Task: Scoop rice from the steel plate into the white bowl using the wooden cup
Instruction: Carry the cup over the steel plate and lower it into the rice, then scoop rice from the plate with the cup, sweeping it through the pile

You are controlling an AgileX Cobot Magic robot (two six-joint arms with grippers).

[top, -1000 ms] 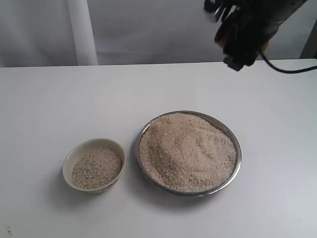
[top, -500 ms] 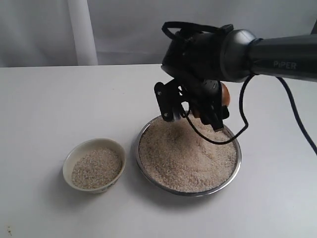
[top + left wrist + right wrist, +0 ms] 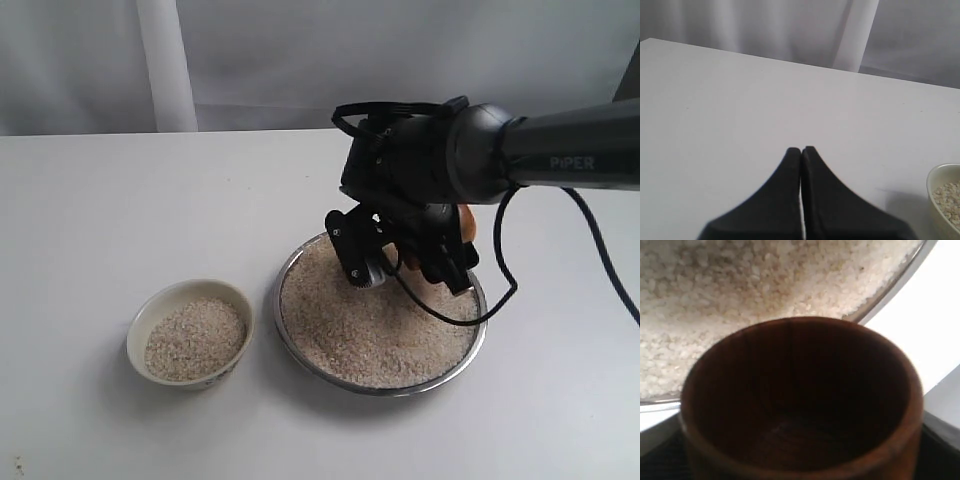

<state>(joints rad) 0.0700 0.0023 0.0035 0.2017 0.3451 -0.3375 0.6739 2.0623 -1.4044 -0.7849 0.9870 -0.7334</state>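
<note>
In the exterior view, the right gripper point(image 3: 405, 262) hangs over the steel plate point(image 3: 280, 318). Its jaws are spread wide around the glossy reddish wooden cup point(image 3: 466, 222), just above the heaped, grainy rice point(image 3: 360, 330). The round cream white bowl point(image 3: 147, 310), part-filled with grains, sits just beside the plate on a matte white table point(image 3: 100, 200). A pale curtain point(image 3: 250, 60) hangs behind.

In the left wrist view, the left gripper point(image 3: 801, 151) presses its black tapered jaws together on nothing. The bowl's rim point(image 3: 932, 182) is nearby.

In the right wrist view, the cup's smooth dark hollow point(image 3: 800, 405) fills the frame above the plate's shiny rim point(image 3: 900, 285) and the rice point(image 3: 740, 290).

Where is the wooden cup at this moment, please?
In the exterior view, the wooden cup is in the right gripper, right of centre, over the far side of the steel plate.
</note>
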